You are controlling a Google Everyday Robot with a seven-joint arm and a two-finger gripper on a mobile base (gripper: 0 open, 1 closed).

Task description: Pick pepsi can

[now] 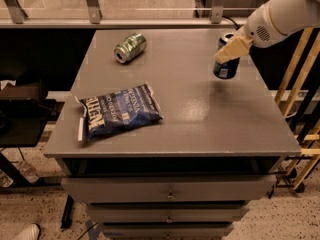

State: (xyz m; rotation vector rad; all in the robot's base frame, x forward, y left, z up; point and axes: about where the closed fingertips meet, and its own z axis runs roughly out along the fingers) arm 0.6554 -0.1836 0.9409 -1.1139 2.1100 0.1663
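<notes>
The pepsi can [226,69], small and dark blue with a silver top rim, is at the right side of the grey table [200,124]. It hangs upright a little above the tabletop, with a faint shadow under it. My gripper [229,50] comes in from the upper right on a white arm and is shut on the can's upper part. One beige finger [233,48] lies across the can's front; the other is hidden behind the can.
A green-and-silver can [130,47] lies on its side at the back left. A flat blue chip bag [120,112] lies at the front left. Drawers sit below the tabletop. A railing runs behind the table and yellow frames stand to its right.
</notes>
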